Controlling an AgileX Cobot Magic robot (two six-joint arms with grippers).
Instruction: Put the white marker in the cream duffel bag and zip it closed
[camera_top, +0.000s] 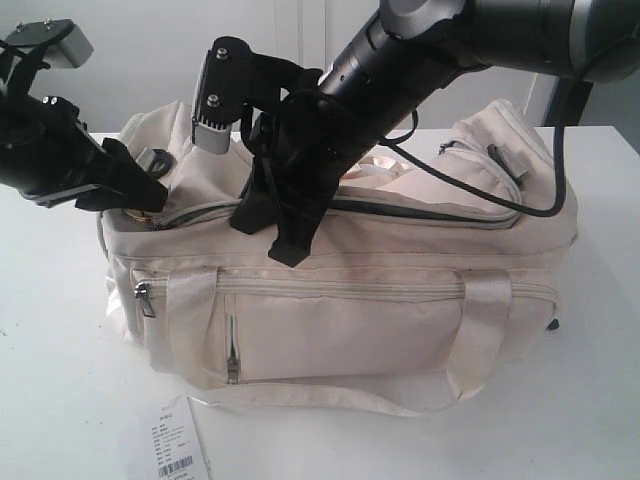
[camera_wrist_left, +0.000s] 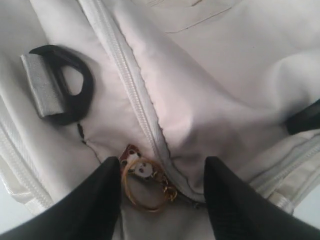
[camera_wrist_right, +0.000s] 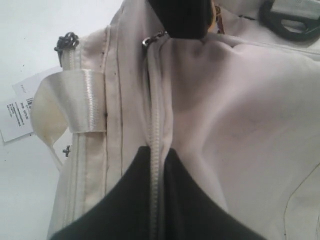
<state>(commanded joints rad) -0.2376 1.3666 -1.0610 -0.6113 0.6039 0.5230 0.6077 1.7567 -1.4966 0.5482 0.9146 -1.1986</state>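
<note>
The cream duffel bag (camera_top: 380, 310) lies lengthwise on the white table. Its top zip (camera_top: 430, 212) gapes dark along the right half. The white marker shows in no view. My left gripper (camera_top: 150, 195) is at the bag's left end. In the left wrist view it (camera_wrist_left: 162, 160) stands open, its fingers on either side of the gold ring zip pull (camera_wrist_left: 145, 182) without touching it. My right gripper (camera_top: 285, 250) comes down onto the middle of the top edge. There it (camera_wrist_right: 159, 149) is shut on the zip tape (camera_wrist_right: 156, 125).
A white barcoded paper tag (camera_top: 172, 445) lies on the table in front of the bag. A dark D-ring buckle (camera_wrist_left: 65, 85) sits on the bag's left end. The right arm's black cable (camera_top: 520, 205) hangs over the bag's right top. Webbing handles (camera_top: 480, 330) droop down the front.
</note>
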